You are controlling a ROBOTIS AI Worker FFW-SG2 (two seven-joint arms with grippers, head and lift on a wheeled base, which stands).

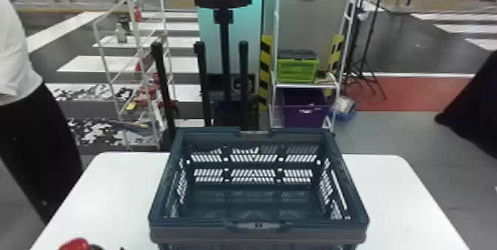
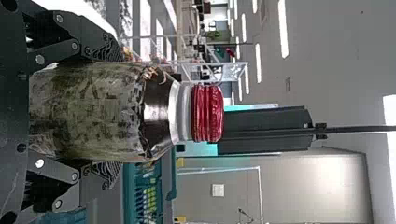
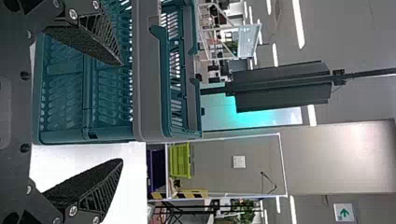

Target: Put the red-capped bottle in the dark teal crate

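Note:
The dark teal crate (image 1: 255,227) stands upright and open-topped on the white table in the head view, with nothing visible inside. At that view's bottom left corner is the red cap of the bottle (image 1: 75,245), left of the crate. In the left wrist view the bottle (image 2: 93,112) is clasped around its body by my left gripper (image 2: 111,112), its red-capped end pointing away from the palm; the crate (image 2: 169,186) lies beyond. My right gripper (image 3: 122,112) is open and holds nothing, with the crate (image 3: 149,93) beyond its fingers.
The white table (image 1: 122,190) extends on both sides of the crate. Behind it are a black stand (image 1: 223,57), a wire rack (image 1: 138,46) and a shelf holding a green box (image 1: 297,70) and a purple bin (image 1: 305,108). A person stands at the far left.

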